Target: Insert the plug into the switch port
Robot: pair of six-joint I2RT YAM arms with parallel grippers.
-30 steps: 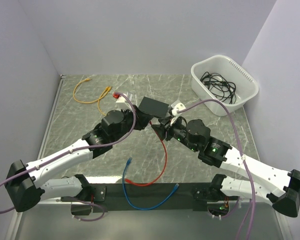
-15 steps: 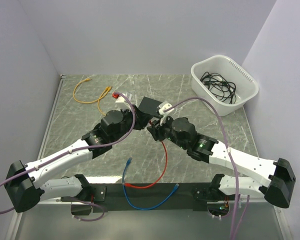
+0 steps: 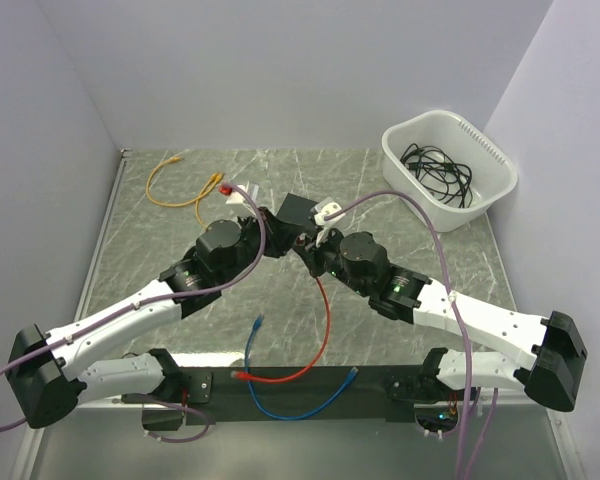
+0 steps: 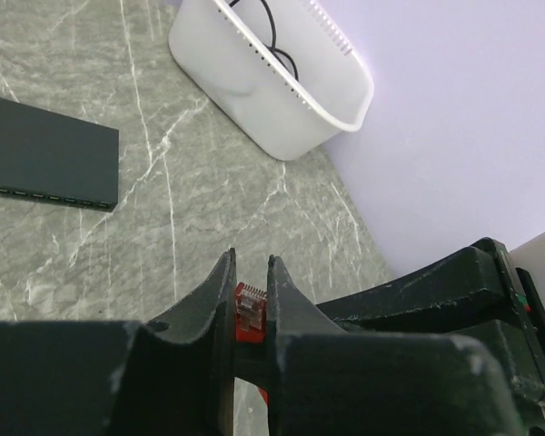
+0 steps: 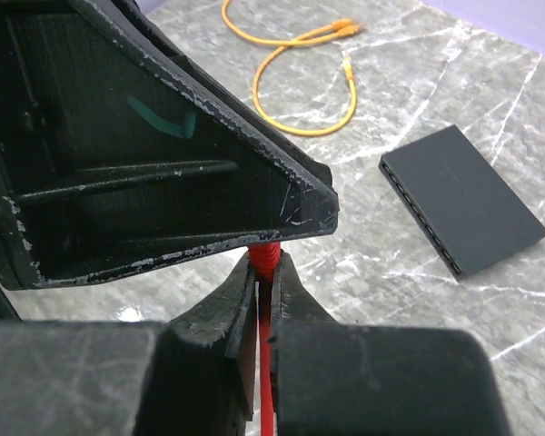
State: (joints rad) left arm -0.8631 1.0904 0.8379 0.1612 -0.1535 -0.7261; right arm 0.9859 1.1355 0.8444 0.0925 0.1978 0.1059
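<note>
**Both pincers on the red cable, plug not yet at a port**

Top view: the left gripper [image 3: 275,236] and right gripper [image 3: 306,247] meet tip to tip at the middle of the grey marble tabletop [image 3: 160,240]. The fingers are too small here to tell how they stand. The thin, flat, matte-black rectangular switch [image 3: 298,208] lies just beyond them toward the far edge, with nothing holding it. The thin red cable [image 3: 329,322] trails to the near edge, near a loose blue cable [image 3: 248,352]. A looped orange cable [image 3: 180,185] lies near the far-left corner. A white plastic tub [image 3: 412,192] of black leads sits at the far-right corner.

Left wrist: the left fingers are clamped on the small red plug [image 4: 249,307], contacts pointing outward. The switch is well apart from it, with a port row along one long side.

Right wrist: the right fingers are pinched on the red cable, right under the left gripper's housing.

Risks, judged:
- Two grips this close could twist the plug askew, so it catches the port rim.
- Cable tension from the right side may drag it off line.
- The unheld switch looks light and may slide when pushed.

Writing: none legible, only a green scribble on the left housing.
</note>
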